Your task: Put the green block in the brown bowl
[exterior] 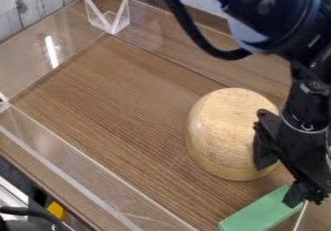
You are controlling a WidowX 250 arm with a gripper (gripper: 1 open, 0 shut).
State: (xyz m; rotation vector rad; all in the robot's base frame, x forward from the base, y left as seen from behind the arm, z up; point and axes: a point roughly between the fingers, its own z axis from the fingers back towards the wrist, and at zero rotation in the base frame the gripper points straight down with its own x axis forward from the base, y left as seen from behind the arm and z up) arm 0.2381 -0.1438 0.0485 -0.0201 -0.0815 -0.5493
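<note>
The green block (265, 216) lies flat on the wooden table at the bottom right, partly cut off by the frame's lower edge. Directly above its far end hangs my gripper (292, 180), pointing down with its black fingers spread open and nothing between them. One fingertip (305, 193) is just over the block's upper end; I cannot tell if it touches. The brown bowl (227, 129) sits dome-up right beside the gripper on its left, its right flank partly hidden by the fingers.
Clear acrylic walls (52, 138) fence the wooden table surface (116, 90) along the left and back, with a clear corner bracket (106, 14) at the top. The black arm (258, 22) fills the upper right.
</note>
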